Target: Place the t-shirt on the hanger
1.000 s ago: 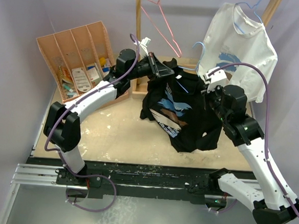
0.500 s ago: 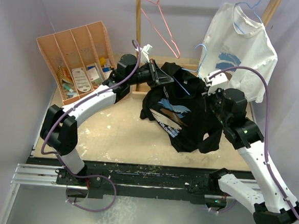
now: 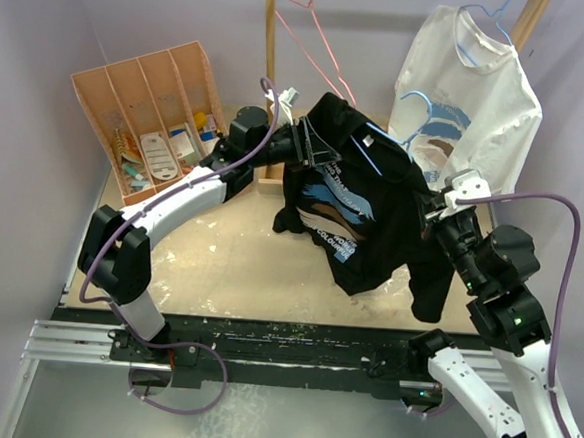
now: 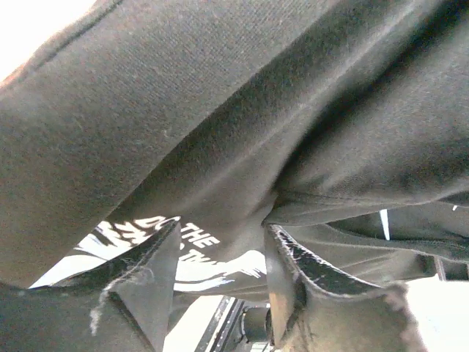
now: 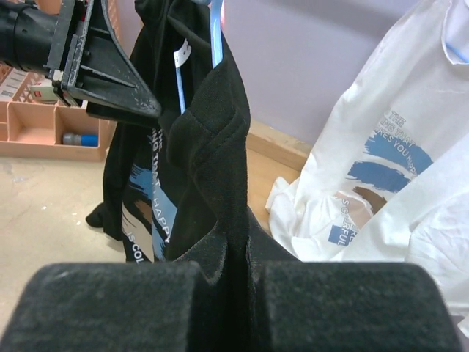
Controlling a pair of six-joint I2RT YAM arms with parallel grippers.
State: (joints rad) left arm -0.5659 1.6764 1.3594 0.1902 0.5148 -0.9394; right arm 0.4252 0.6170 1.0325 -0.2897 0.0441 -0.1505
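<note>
I count two shirts: black t-shirt (image 3: 359, 199) lifted mid-frame, blue hanger (image 3: 385, 155) inside. Left gripper (image 3: 312, 145) is opening and right gripper (image 3: 442, 225) pinches its cloth; white shirt (image 3: 471, 96) upper right.

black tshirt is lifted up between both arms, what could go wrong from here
The right end effector pinches only a thin fold of the black t-shirt; it could slip free. The blue hanger sits loosely inside the cloth near the left end effector and might drop out. The hem may snag the white t-shirt behind.
</note>
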